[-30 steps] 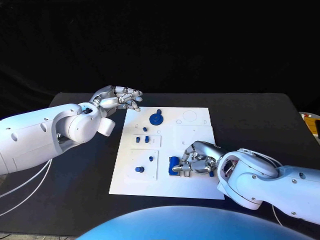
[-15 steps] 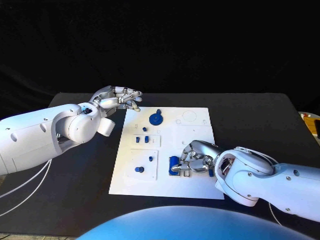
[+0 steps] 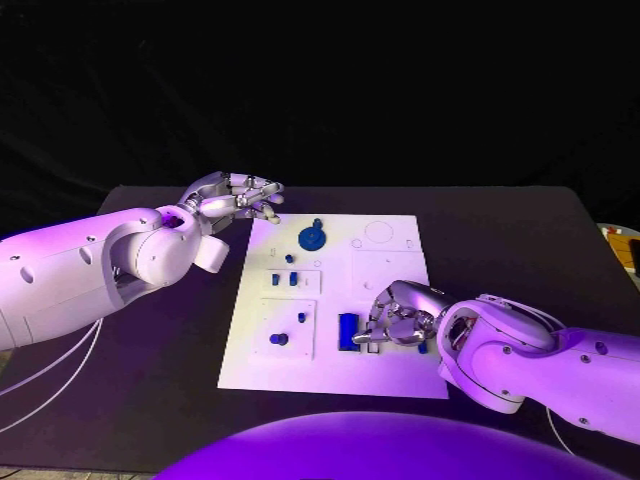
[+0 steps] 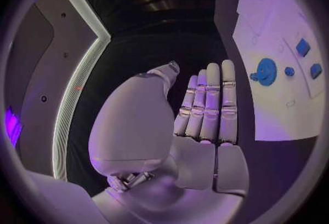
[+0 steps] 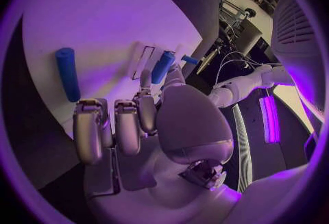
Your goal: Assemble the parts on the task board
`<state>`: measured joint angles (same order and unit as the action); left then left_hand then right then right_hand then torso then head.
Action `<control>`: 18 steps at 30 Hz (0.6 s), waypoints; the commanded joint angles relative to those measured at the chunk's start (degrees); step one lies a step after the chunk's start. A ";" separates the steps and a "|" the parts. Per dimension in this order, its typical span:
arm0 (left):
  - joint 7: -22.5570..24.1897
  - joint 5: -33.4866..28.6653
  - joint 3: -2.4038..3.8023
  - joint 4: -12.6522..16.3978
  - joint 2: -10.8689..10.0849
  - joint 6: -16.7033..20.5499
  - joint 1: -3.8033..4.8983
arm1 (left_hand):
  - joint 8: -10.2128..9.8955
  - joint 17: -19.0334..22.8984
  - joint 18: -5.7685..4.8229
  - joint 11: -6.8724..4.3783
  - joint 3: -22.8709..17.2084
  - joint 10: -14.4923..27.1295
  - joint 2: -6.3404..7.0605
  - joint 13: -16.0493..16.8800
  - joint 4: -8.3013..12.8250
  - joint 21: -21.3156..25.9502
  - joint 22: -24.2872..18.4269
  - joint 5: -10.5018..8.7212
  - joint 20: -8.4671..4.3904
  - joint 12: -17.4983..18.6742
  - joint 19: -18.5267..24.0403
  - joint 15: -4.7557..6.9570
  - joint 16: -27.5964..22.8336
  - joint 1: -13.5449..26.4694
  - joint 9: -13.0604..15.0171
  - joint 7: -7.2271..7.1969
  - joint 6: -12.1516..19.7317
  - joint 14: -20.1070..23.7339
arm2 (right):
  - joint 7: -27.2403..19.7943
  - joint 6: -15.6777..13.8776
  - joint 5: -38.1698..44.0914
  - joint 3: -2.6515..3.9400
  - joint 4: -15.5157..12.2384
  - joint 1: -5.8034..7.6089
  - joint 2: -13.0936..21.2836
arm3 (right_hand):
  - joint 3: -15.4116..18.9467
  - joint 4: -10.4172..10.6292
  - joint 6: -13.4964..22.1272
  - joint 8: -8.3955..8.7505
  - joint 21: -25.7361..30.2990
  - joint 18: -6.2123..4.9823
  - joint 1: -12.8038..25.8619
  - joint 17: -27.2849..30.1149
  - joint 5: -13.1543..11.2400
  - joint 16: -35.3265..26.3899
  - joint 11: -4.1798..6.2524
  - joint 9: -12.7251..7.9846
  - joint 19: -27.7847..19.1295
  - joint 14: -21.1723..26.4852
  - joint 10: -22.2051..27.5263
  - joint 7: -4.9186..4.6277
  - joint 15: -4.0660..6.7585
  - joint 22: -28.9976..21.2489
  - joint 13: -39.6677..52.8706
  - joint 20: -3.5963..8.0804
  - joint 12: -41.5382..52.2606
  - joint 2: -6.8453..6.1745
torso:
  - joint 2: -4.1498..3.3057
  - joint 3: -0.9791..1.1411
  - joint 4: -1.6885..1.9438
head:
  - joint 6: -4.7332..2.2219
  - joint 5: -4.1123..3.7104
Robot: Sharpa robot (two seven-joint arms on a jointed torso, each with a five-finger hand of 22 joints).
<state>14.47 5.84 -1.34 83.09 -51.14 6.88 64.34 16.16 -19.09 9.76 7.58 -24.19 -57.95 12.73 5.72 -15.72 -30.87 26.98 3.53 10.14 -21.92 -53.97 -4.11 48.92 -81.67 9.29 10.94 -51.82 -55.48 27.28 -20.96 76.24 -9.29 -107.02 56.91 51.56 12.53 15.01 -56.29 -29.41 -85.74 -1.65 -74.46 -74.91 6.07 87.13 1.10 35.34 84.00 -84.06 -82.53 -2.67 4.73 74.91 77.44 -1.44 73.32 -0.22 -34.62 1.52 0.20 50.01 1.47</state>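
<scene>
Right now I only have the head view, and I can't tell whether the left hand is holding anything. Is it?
Observer: No. The left wrist view shows the left hand with its fingers straight and nothing in its palm.
Operator: And the right hand?
Observer: In the right wrist view a short blue peg sits at its fingertips. I cannot tell whether it is gripped.
Operator: Anything else near it?
Observer: A longer blue cylinder lies flat on the task board, apart from the fingers.

Bare board [image 3: 385, 265] lies open beyond my right hand [image 3: 397, 318]; a blue bar [image 3: 349, 331] blocks just beside my fingers.
</scene>
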 commanded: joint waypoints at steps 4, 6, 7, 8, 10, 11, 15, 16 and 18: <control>0.13 -0.04 0.04 0.09 0.05 -1.06 0.03 | 0.34 -0.08 0.70 -0.03 0.24 0.34 -0.73 -0.06 -0.09 0.38 -0.09 -0.17 0.04 -0.26 -0.34 -0.10 -0.39 0.01 -0.01 0.05 0.12 -0.18 | -1.98 -2.36 0.30 -0.01 -0.69 -0.06 0.84 | 0.48 0.62 -0.01 0.54 0.11 0.69 -4.38 -5.87 -0.54 0.26 0.31 -0.21 4.45 -4.25 -0.08 -0.14 0.24 13.81 -1.05 0.14 -0.73 3.76 | 0.00 0.00 -0.02 | -0.01 -0.12; 0.14 -0.03 0.04 0.09 0.04 -1.03 0.03 | 0.34 -0.08 0.70 -0.03 0.24 0.34 -0.73 -0.06 -0.09 0.38 -0.09 -0.17 0.04 -0.26 -0.34 -0.10 -0.39 0.01 -0.01 0.05 0.12 -0.18 | -3.39 -4.47 -0.36 -0.01 -1.06 -0.03 1.74 | 0.56 0.71 0.24 0.72 0.56 0.59 -4.43 -5.57 -0.50 0.17 0.22 -0.27 4.29 -4.18 0.12 -0.25 0.16 13.68 -1.31 0.10 -1.10 3.63 | 0.01 -0.01 -0.04 | -0.01 -0.13; 0.14 -0.03 0.04 0.09 0.03 -1.02 0.03 | 0.34 -0.08 0.70 -0.03 0.24 0.34 -0.73 -0.06 -0.09 0.38 -0.09 -0.17 0.04 -0.26 -0.34 -0.10 -0.39 0.01 -0.01 0.05 0.12 -0.18 | -4.12 -5.40 -0.74 0.00 -1.27 0.01 2.27 | 0.59 0.79 1.25 1.47 0.97 0.51 -4.77 -5.43 -0.28 0.11 -0.09 -0.54 4.14 -4.14 0.39 -0.65 -0.05 13.56 -1.55 -0.03 -1.49 3.47 | 0.03 -0.04 -0.02 | -0.01 -0.20; 0.14 -0.03 0.04 0.10 0.02 -1.02 0.03 | 0.34 -0.08 0.70 -0.03 0.24 0.34 -0.73 -0.06 -0.09 0.38 -0.09 -0.17 0.04 -0.26 -0.34 -0.10 -0.39 0.01 -0.01 0.05 0.12 -0.18 | -4.85 -6.26 -1.09 0.01 -1.48 0.09 2.86 | 0.58 0.80 1.75 1.89 1.10 0.49 -5.00 -5.42 -0.17 0.09 -0.26 -0.70 4.08 -4.13 0.44 -0.88 -0.19 13.52 -1.54 -0.12 -1.52 3.39 | 0.04 -0.05 -0.01 | -0.01 -0.25; 0.16 -0.03 0.03 0.09 -0.01 -1.04 0.03 | 0.34 -0.08 0.70 -0.03 0.24 0.34 -0.73 -0.06 -0.09 0.38 -0.09 -0.17 0.04 -0.26 -0.34 -0.10 -0.39 0.01 -0.01 0.05 0.12 -0.18 | -6.20 -7.49 -1.67 0.03 -1.94 0.44 4.31 | 0.51 0.72 2.17 2.47 1.29 0.45 -5.65 -5.42 0.13 0.08 -0.55 -0.93 4.01 -4.13 0.58 -1.19 -0.47 13.47 -1.57 -0.34 -1.61 3.23 | 0.05 -0.06 -0.03 | -0.01 -0.38; 0.18 -0.03 0.03 0.08 -0.01 -1.05 0.03 | 0.34 -0.08 0.70 -0.03 0.24 0.34 -0.73 -0.06 -0.09 0.38 -0.09 -0.17 0.04 -0.26 -0.34 -0.10 -0.39 0.01 -0.01 0.05 0.12 -0.18 | -6.65 -7.65 -1.89 0.04 -2.15 0.72 5.15 | 0.51 0.70 2.32 2.70 1.47 0.42 -5.86 -5.32 0.23 0.04 -0.65 -1.02 3.94 -4.11 0.69 -1.30 -0.55 13.42 -1.68 -0.41 -1.79 3.13 | 0.08 -0.05 -0.05 | -0.01 -0.44; 0.28 -0.03 0.03 0.03 -0.01 -1.16 0.03 | 0.35 -0.09 0.70 -0.03 0.29 0.35 -0.72 -0.06 -0.11 0.42 -0.12 -0.17 0.04 -0.27 -0.37 -0.10 -0.40 -0.04 -0.01 0.06 0.13 -0.17 | -7.01 -6.67 -2.03 0.05 -2.49 1.49 7.97 | 0.75 0.91 3.04 3.83 1.87 0.33 -6.13 -5.13 0.24 -0.05 -1.13 -1.47 3.78 -4.05 1.06 -1.86 -0.95 13.30 -2.02 -0.75 -2.32 2.67 | 0.12 -0.07 -0.07 | -0.01 -0.94; 0.30 -0.03 0.03 0.04 0.00 -1.20 0.03 | 0.35 -0.09 0.70 -0.03 0.29 0.35 -0.72 -0.06 -0.11 0.42 -0.12 -0.17 0.04 -0.27 -0.37 -0.10 -0.40 -0.04 -0.01 0.06 0.13 -0.17 | -6.90 -6.22 -1.79 0.04 -2.49 1.62 8.71 | 0.80 0.95 3.07 3.93 1.91 0.33 -6.11 -5.10 0.15 -0.06 -1.19 -1.51 3.77 -4.04 1.11 -1.92 -0.99 13.30 -2.08 -0.79 -2.41 2.62 | 0.14 -0.09 -0.08 | -0.01 -1.06; 0.34 -0.03 0.03 0.04 0.00 -1.27 0.03 | 0.35 -0.10 0.70 -0.02 0.38 0.35 -0.66 -0.06 -0.13 0.46 -0.16 -0.18 0.04 -0.28 -0.40 -0.11 -0.41 -0.04 -0.01 0.07 0.14 -0.17 | -6.56 -5.33 -1.19 -0.01 -2.44 1.74 9.97 | 0.87 1.00 3.07 4.05 1.97 0.32 -6.10 -5.07 -0.03 -0.07 -1.25 -1.55 3.75 -4.03 1.16 -1.97 -1.06 13.28 -2.13 -0.85 -2.48 2.52 | 0.05 -0.06 -0.04 | -0.01 -1.21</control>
<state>14.38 5.84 -1.35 83.03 -51.20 6.71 64.34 16.17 -19.13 9.76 7.57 -24.03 -57.95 12.73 5.72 -15.88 -30.65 26.88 3.53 10.14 -21.92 -53.96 -4.11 48.70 -81.67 9.29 10.94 -51.82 -55.48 22.30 -26.47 74.77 -9.23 -109.36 58.66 61.29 13.26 15.74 -53.66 -25.48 -84.14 -1.67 -77.79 -74.94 6.32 87.10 -0.01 33.84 84.00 -84.03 -81.58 -4.65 4.07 74.90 84.12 -1.88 71.10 0.06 -34.52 1.47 0.13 50.01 0.51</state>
